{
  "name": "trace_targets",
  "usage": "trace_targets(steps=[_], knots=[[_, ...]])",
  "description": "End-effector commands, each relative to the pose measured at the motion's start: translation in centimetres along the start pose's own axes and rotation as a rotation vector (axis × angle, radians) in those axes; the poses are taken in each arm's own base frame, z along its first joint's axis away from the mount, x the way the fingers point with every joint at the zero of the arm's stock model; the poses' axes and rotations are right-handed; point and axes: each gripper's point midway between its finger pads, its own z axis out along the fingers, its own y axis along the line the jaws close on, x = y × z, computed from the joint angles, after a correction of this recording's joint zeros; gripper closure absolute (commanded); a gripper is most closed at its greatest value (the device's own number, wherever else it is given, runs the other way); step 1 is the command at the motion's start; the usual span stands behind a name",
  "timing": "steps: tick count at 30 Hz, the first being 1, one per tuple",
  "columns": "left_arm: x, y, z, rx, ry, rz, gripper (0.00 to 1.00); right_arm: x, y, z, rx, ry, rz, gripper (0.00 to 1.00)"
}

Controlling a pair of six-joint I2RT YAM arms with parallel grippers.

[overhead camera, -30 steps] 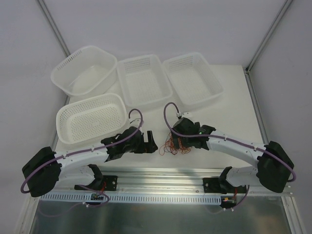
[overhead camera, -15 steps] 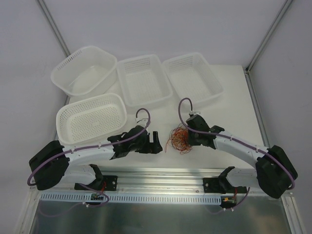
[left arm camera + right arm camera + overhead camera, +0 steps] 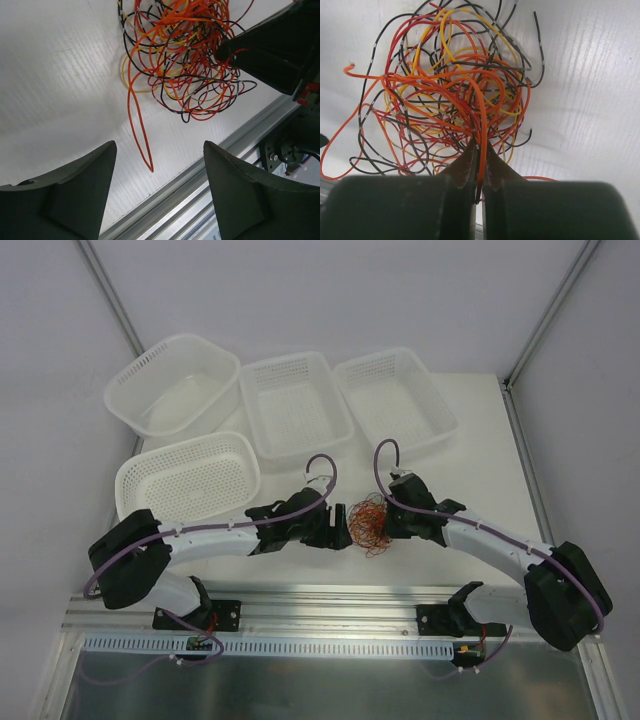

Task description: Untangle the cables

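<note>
Now that my right gripper (image 3: 479, 150) has snapped shut, it pinches 1 orange strand (image 3: 481, 125) at the right side of the cables (image 3: 455, 95). Its fingers are pressed together w/ the wire running up between them. A sec ago it was wide open over the pile, so I've got my anchor.

My left gripper (image 3: 160, 165) has swung in from the left and now sits just beside the clump. Its fingers are spread w/ nothing between them, though closer together than a sec ago. I reckon it's lining up for a 2nd strand, so the 2 arms can pull apart. Nothing's freed yet.

The cables lie on the table (image 3: 480, 470) between both grippers, approx. mid-width, near the front edge. The clump is roundish, w/ no real long axis. The exception is 1 narrow orange loop (image 3: 142, 135) that trails out of it, long axis running from the tangle toward the near edge, tip pointing at my left fingers.

Farther back, 4 white baskets (image 3: 297, 405) stand well apart from the cables.
</note>
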Motion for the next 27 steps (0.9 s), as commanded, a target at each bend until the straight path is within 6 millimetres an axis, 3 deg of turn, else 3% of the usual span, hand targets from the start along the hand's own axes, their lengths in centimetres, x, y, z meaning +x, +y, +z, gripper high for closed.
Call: trace_targets(steps=[1,2,5,6,9,12,15,16,17,19,20,27], knots=[[-0.5,0.0,1.1,-0.022,-0.020,0.020,0.33,0.0,0.5,-0.2,-0.033,-0.005,0.016,0.99],[-0.6,0.3,1.3,-0.039,-0.026,0.021,0.45,0.1,0.4,-0.2,-0.032,-0.004,0.014,0.99],[-0.7,1.1,1.9,-0.079,-0.036,0.031,0.60,-0.2,0.5,-0.4,-0.039,-0.013,0.017,0.99],[-0.9,0.9,2.1,-0.080,-0.036,0.036,0.74,-0.1,0.5,-0.5,-0.039,-0.011,0.019,0.99],[-1.0,1.1,2.4,-0.096,-0.030,0.046,1.00,-0.2,0.5,-0.8,-0.039,-0.016,0.021,0.99],[-1.2,1.3,1.6,-0.114,-0.039,0.056,1.00,-0.1,-0.4,-1.1,-0.010,-0.013,0.026,0.99],[-2.7,2.0,-0.9,-0.172,-0.093,0.081,1.00,0.0,-2.0,-1.6,0.034,-0.003,0.034,0.99],[-3.9,1.8,-2.6,-0.176,-0.139,0.087,1.00,0.0,-2.5,-1.8,0.050,-0.003,0.042,0.99],[-4.1,3.6,-4.0,-0.268,-0.154,0.104,1.00,-0.2,-3.3,-2.0,0.069,-0.009,0.053,0.99],[-6.2,3.7,-7.2,-0.294,-0.233,0.115,1.00,-0.3,-4.4,-2.8,0.095,-0.015,0.066,0.99],[-6.4,4.8,-8.6,-0.348,-0.238,0.123,1.00,-0.3,-5.2,-3.1,0.115,-0.010,0.081,0.99],[-11.3,4.4,-18.0,-0.349,-0.389,0.082,1.00,-1.7,-8.4,-5.9,0.188,-0.054,0.157,0.98]])
